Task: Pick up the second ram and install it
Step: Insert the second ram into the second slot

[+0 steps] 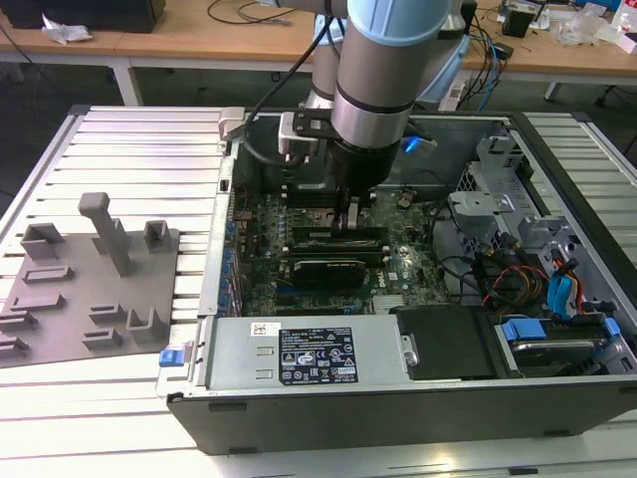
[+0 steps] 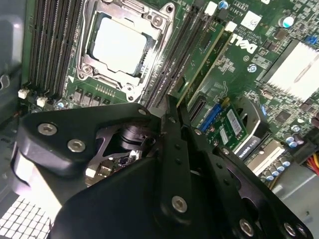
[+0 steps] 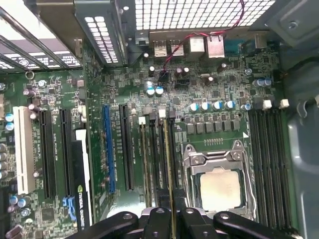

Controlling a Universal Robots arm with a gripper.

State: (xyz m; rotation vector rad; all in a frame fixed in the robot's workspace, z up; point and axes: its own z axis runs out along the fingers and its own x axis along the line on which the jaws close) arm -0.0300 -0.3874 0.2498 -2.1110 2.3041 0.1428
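Note:
The second ram (image 2: 209,57) is a thin green stick standing on edge along a black slot beside the processor socket (image 2: 119,45). In the first wrist view the ram (image 3: 167,159) shows edge-on as a narrow line running into my fingers. My gripper (image 2: 175,107) is shut on its top edge near the middle, black fingers pressed together on it. In the exterior view my gripper (image 1: 350,224) reaches straight down into the open computer case, onto the motherboard's middle. Its tip (image 3: 172,213) sits right next to the socket (image 3: 219,186). How deep the stick sits in the slot is hidden.
A grey fixture plate (image 1: 90,299) with upright blocks lies on the slatted table at the exterior view's left. The case's power supply (image 1: 309,354) lies near the front edge, drive bays and cables (image 1: 528,259) at the right. Several black slots (image 3: 269,164) flank the socket's other side.

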